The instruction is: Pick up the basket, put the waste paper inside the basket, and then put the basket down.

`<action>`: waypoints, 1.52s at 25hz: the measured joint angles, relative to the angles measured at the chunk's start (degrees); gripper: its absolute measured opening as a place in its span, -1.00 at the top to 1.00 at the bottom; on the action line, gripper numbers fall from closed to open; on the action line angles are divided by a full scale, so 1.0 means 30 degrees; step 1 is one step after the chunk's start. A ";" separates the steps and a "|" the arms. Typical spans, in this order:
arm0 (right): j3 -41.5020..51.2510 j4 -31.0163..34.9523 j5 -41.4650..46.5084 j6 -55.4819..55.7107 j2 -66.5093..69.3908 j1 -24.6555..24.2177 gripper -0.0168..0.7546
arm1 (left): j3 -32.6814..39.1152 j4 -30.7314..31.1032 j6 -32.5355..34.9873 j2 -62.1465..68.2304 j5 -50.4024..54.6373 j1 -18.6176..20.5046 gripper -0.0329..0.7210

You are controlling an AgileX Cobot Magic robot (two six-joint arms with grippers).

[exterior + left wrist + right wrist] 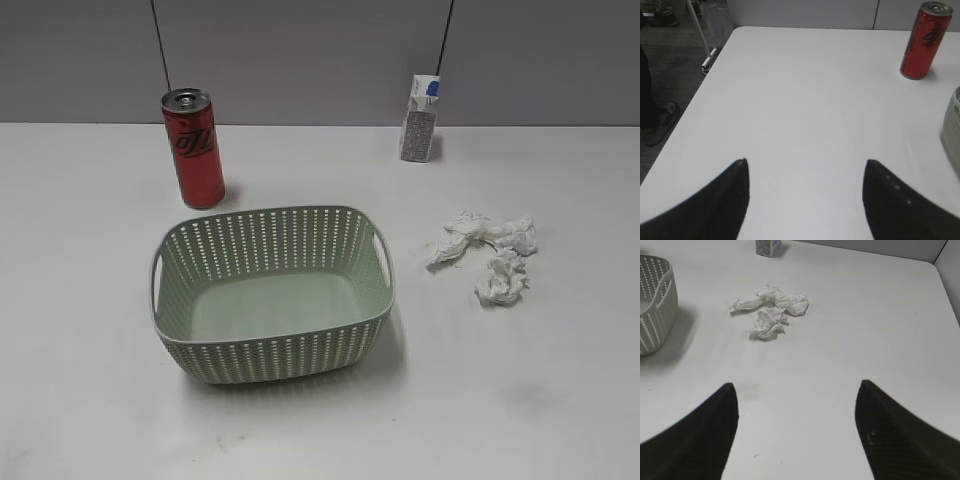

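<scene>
While we scanned the white table (pixel 90 400) from left to right, we first met the red can (pixel 194 148) standing upright near the back edge, just behind the basket's far left corner but apart from it. Next came the basket (pixel 272 350), pale sage green with perforated sides, sitting flat on the table left of centre with its inside bare. Further right and near the back stood a small white-and-blue carton (pixel 420 131), upright. To the right of the basket and well apart from it lay the waste paper (pixel 488 250), three crumpled white wads clustered together on the surface. Neither arm appeared in the exterior view. Through the left wrist camera we saw the left gripper (pixel 806 165) hanging over bare table with its jaws spread wide and nothing between them. Through the right wrist camera the right gripper (pixel 796 390) was likewise spread wide and unladen, the wads lying ahead of it.
</scene>
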 joint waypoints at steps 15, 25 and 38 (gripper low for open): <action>0.0000 0.0000 0.0000 0.0000 0.0000 0.0000 -0.47 | 0.0000 0.0000 0.0000 0.0000 0.0000 0.0000 -0.51; 0.0000 0.0000 0.0000 0.0000 0.0000 0.0000 -0.47 | 0.0000 0.0000 0.0000 0.0000 0.0000 0.0000 -0.51; 0.0000 0.0000 0.0000 0.0000 0.0000 0.0000 -0.47 | 0.0000 0.0000 0.0000 0.0000 0.0000 -0.0027 -0.51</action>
